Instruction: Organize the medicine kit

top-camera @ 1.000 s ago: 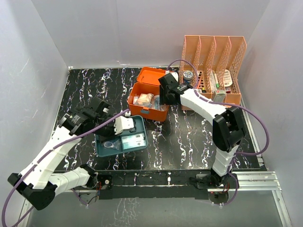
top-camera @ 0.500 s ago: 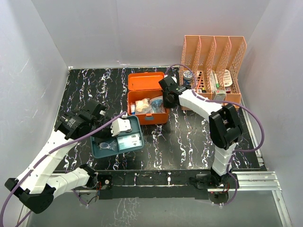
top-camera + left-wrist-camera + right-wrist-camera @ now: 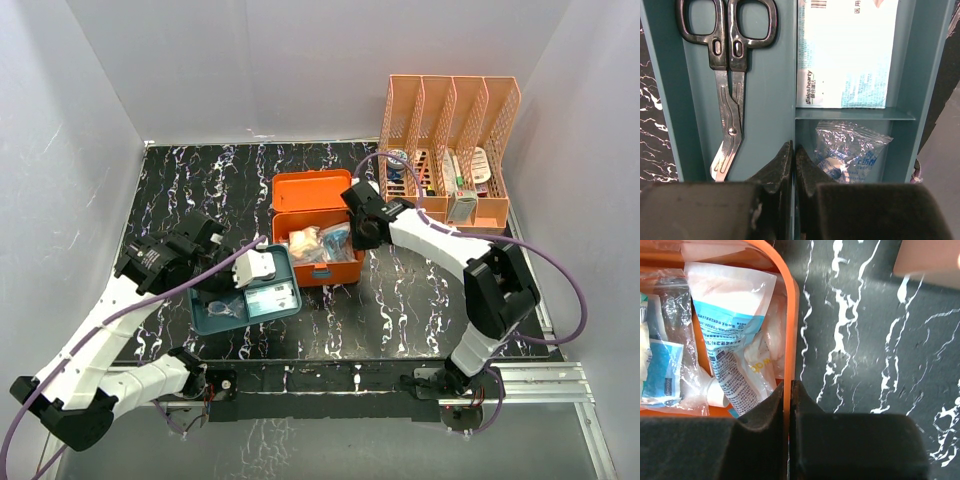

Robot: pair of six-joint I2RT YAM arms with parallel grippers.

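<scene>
The orange medicine kit point(image 3: 325, 272) stands open mid-table, its lid point(image 3: 305, 190) laid back and packets point(image 3: 730, 340) inside. My right gripper point(image 3: 358, 236) is shut on the kit's right wall point(image 3: 790, 330), one finger inside and one outside point(image 3: 791, 386). The teal divided tray point(image 3: 205, 325) is held above the table left of the kit. It holds black scissors point(image 3: 727, 75), a white and blue box point(image 3: 845, 55) and a clear zip bag. My left gripper point(image 3: 258, 275) is shut on the tray's centre divider point(image 3: 794, 90), fingertips together point(image 3: 794, 150).
A tall peach slatted file organizer point(image 3: 450, 130) with bottles and boxes stands at the back right, close behind the right arm. Grey walls enclose the black marbled table point(image 3: 400, 300) at the left, back and right.
The right gripper has drawn the kit nearer and turned it so its front faces the near edge. The left gripper has shifted the tray slightly left.
</scene>
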